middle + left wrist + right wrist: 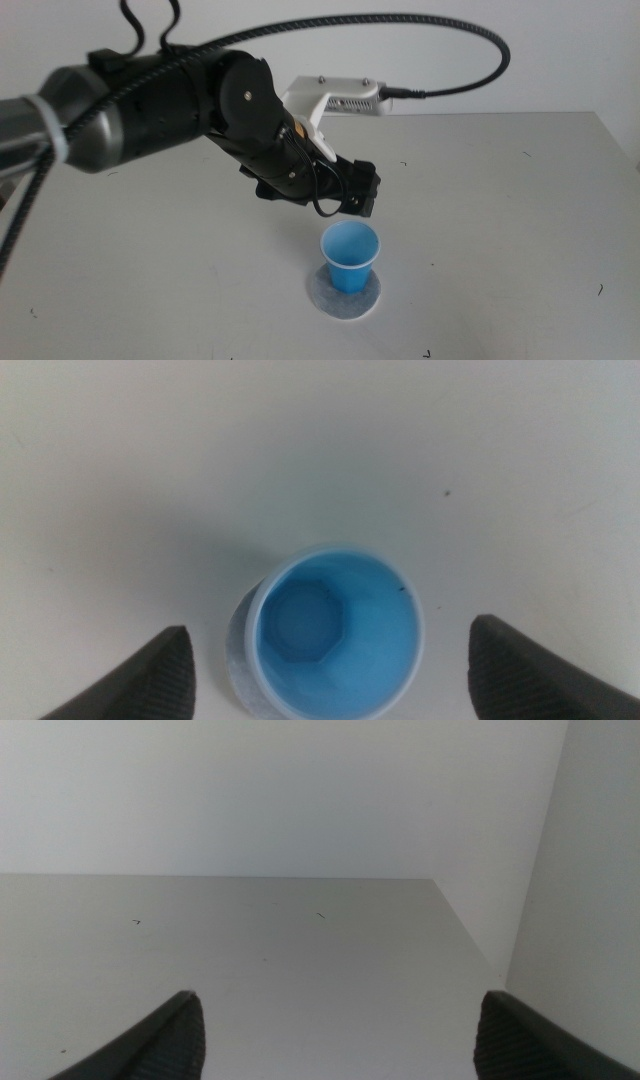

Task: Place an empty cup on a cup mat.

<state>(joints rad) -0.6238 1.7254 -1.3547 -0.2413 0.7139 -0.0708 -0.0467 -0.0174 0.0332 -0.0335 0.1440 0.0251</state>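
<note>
The blue cup (351, 257) stands upright on the round grey cup mat (325, 297) near the table's front centre. It looks empty inside in the left wrist view (340, 635), where a sliver of the mat (238, 660) shows beside it. My left gripper (362, 195) hangs just above and behind the cup, jaws open and apart from it, holding nothing. In its wrist view the left gripper (335, 690) has a jaw on either side of the cup. My right gripper (340, 1040) is open, empty and out of the middle view.
The white table (500, 200) carries only small dark specks. Its far edge meets a white wall (560, 50). The right wrist view shows bare table (300, 960) and a wall corner.
</note>
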